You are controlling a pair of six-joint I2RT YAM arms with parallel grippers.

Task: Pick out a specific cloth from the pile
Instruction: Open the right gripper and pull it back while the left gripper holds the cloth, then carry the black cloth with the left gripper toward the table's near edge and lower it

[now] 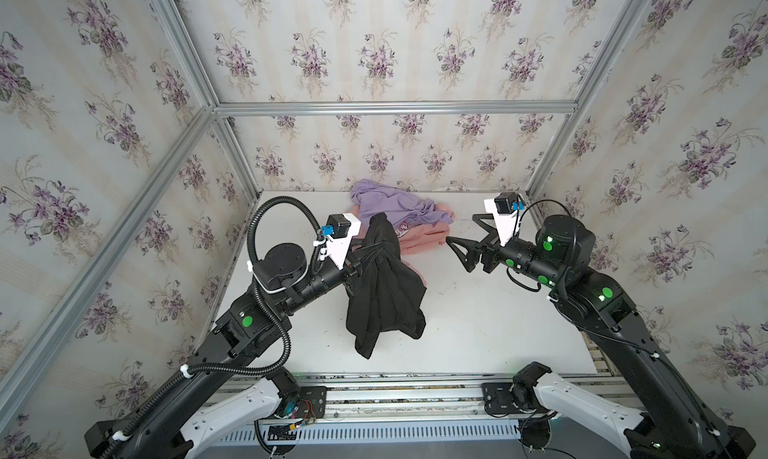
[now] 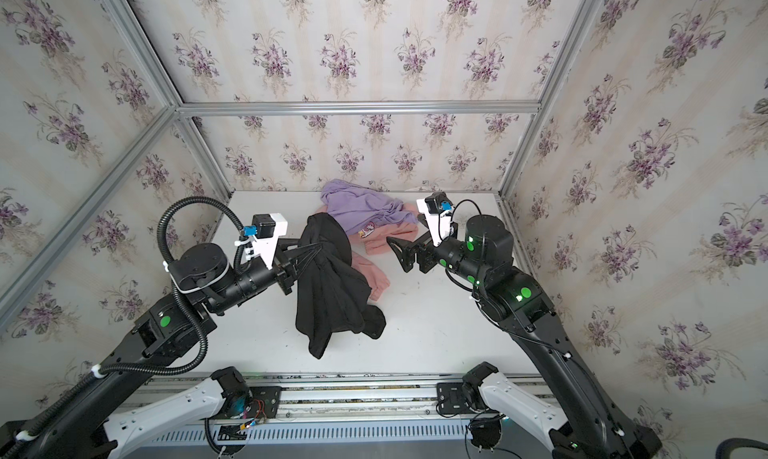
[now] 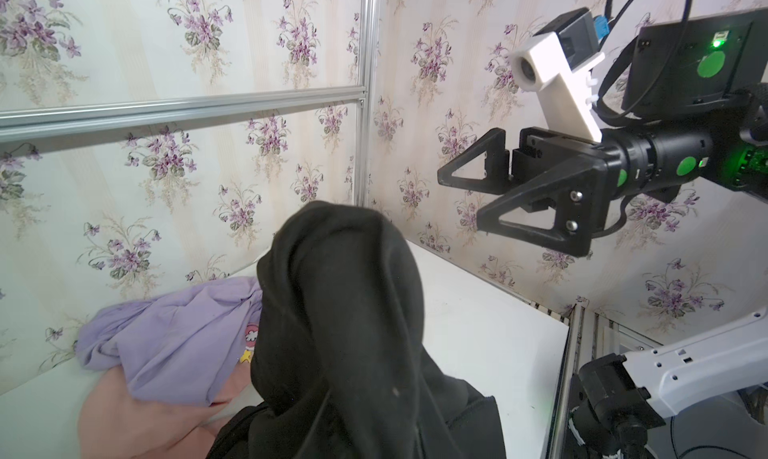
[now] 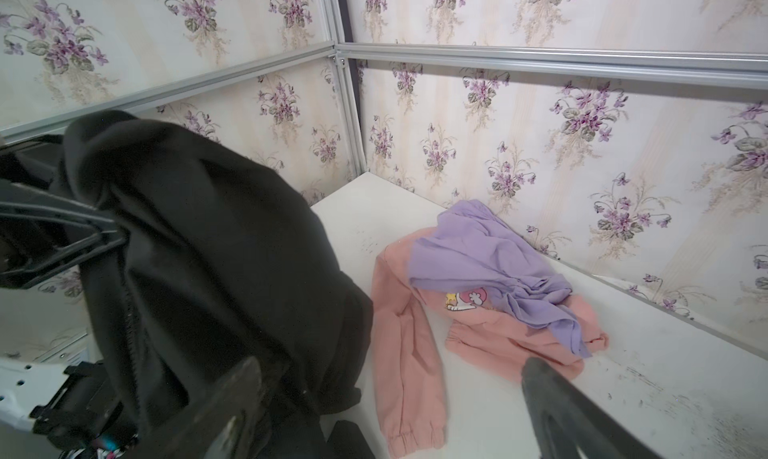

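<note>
Right wrist view showed the cloth (image 4: 216,245), a black garment, bunched and hanging from the left gripper (image 4: 112,232), whose jaws were pinching a fold near its top. In both top views that gripper sat left of centre. The cloth draped down from it to the white tabletop (image 1: 478,319), where its lower end lay crumpled at the centre of the frame.

The pile (image 1: 409,224) lay at the upper centre, close to the back wall (image 1: 395,145). It was a lilac garment (image 1: 390,209) lying over a pink garment (image 1: 424,240) with a cartoon print (image 4: 469,301). A pink sleeve (image 2: 376,276) ran out from behind the edge of the cloth in a top view; whether the two touched could not be told.

The right gripper (image 1: 461,228) hovered right of centre, near the pink garment, with its jaws spread wide and holding nothing. Left wrist view showed those spread jaws at the upper right of the frame. The cloth rose in a hump at the centre, and the lilac garment lay at the lower left.
</note>
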